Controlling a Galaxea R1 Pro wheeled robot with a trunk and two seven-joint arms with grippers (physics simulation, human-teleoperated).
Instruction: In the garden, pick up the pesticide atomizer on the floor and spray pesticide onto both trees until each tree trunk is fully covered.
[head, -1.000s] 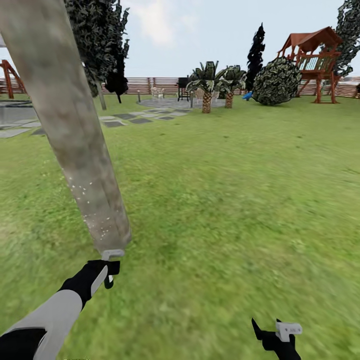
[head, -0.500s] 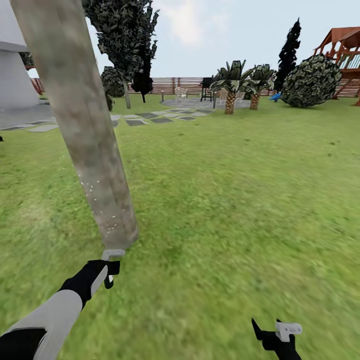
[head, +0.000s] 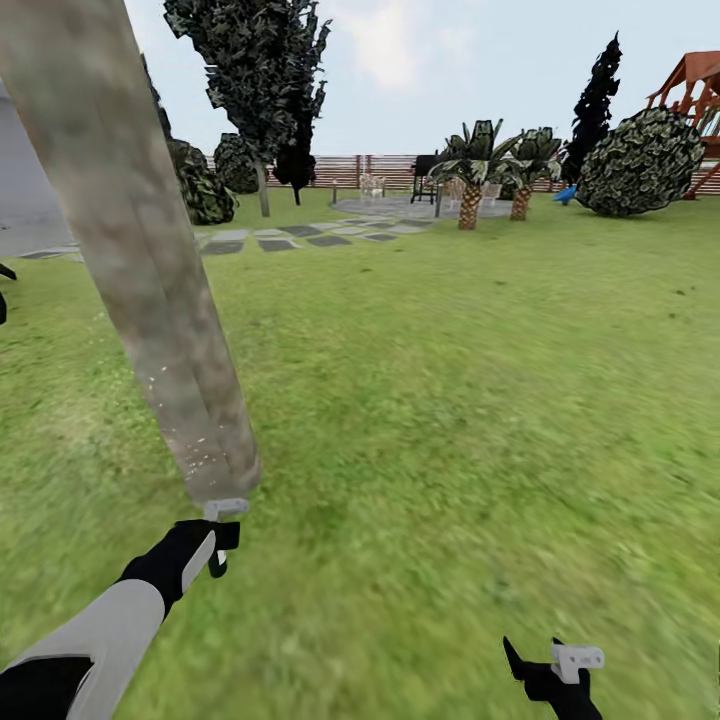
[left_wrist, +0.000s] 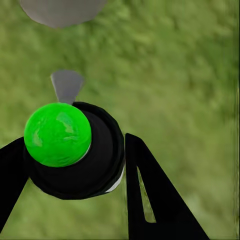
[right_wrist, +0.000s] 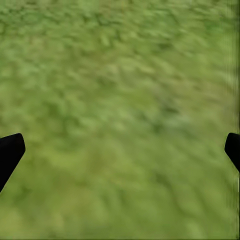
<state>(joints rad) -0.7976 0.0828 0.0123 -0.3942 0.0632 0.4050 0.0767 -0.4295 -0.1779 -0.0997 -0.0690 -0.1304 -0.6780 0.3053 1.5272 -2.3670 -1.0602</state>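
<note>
While one tree trunk (head: 150, 280) stands near, left hand (left_wrist: 70, 165) grips one atomizer (left_wrist: 75, 150); right hand (right_wrist: 120, 150) gapes empty.

Back garden, grass lawn (head: 480, 400), slat fence (head: 385, 170), playset (head: 695, 90)

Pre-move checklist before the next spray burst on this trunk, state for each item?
1. Atomizer held in left gripper: ok, fingers sit on both sides of its black body.
2. Nozzle aimed at trunk: ok, the grey tip points at the trunk base in the head view.
3. Pesticide coverage: not ok, specks only on the lower trunk; upper bark bare.
4. Right gripper: ok, jaws wide apart, nothing between them, over grass.
5. Second tree's state: cannot tell.
</note>
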